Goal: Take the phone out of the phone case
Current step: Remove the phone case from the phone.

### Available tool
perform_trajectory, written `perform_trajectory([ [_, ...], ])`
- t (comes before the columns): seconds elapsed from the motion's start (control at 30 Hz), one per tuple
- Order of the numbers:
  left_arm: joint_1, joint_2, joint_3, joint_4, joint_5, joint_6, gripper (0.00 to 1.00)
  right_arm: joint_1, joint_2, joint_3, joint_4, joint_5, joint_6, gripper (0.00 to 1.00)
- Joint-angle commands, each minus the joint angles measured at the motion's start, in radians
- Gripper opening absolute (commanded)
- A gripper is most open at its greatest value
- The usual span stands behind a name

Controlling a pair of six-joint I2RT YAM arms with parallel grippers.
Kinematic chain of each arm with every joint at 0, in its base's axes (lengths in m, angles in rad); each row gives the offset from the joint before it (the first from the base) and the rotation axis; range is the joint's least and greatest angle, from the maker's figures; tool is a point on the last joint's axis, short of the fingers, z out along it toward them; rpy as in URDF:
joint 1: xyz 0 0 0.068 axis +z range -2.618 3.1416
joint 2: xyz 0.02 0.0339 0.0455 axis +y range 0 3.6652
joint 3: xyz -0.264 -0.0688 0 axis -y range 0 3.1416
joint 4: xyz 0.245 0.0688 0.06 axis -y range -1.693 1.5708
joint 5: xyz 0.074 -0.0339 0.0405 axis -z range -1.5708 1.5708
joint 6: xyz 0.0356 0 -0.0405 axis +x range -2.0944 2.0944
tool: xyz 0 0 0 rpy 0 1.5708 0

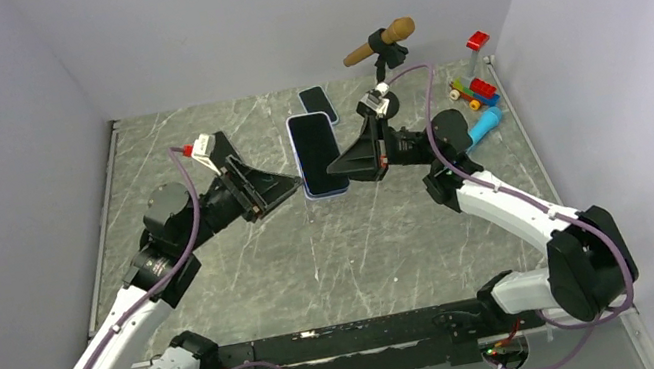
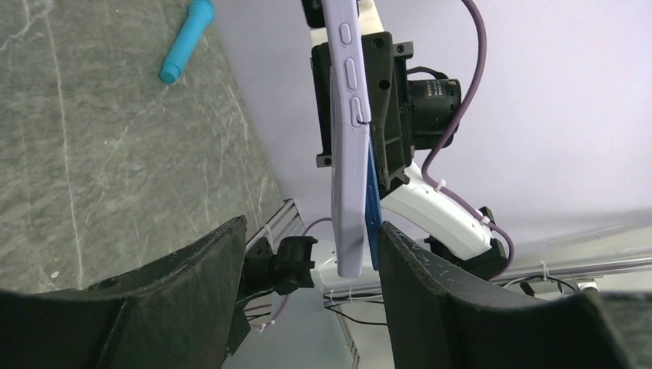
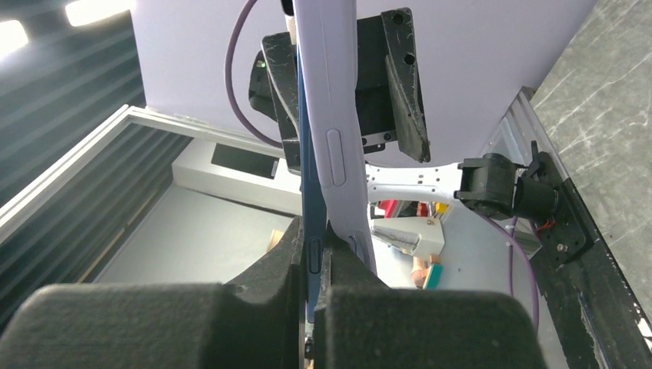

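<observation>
The phone [image 1: 315, 151], with a dark screen and a blue body, is held in the air above the table's middle, inside a lilac phone case [image 2: 347, 154]. My right gripper [image 3: 311, 234] is shut on the phone's blue edge [image 3: 311, 192]. There the case [image 3: 330, 115] is peeled away and runs outside one finger. My left gripper [image 2: 311, 227] is open around the case's lower end. The phone's blue edge [image 2: 372, 223] lies close against its right finger [image 2: 446, 307], and a wide gap separates the case from the left finger [image 2: 192, 292]. From above, the left gripper [image 1: 291, 187] meets the phone's lower left corner.
A second dark phone [image 1: 318, 105] lies flat on the table behind. A brown-handled tool [image 1: 379, 41] stands at the back. Red and coloured toy bricks [image 1: 483, 89] and a blue cylinder [image 1: 484, 126] lie at the right by the wall.
</observation>
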Motion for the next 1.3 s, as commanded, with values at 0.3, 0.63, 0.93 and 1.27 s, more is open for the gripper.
perform_trajectory([
  [0.3, -0.003, 0.034, 0.015, 0.064, 0.088, 0.001, 0.51, 0.0, 0.027, 0.052, 0.253, 0.001, 0.083, 0.0],
  [0.63, -0.003, 0.098, 0.06, 0.009, 0.11, 0.003, 0.58, 0.0, 0.039, 0.068, 0.232, -0.01, 0.077, 0.0],
  [0.93, 0.0, 0.285, 0.15, 0.04, 0.11, -0.053, 0.41, 0.001, 0.016, 0.045, 0.113, -0.021, 0.012, 0.0],
  [1.27, 0.03, 0.381, 0.273, -0.169, -0.016, -0.023, 0.0, 0.006, -0.09, 0.012, -0.268, 0.04, -0.187, 0.0],
])
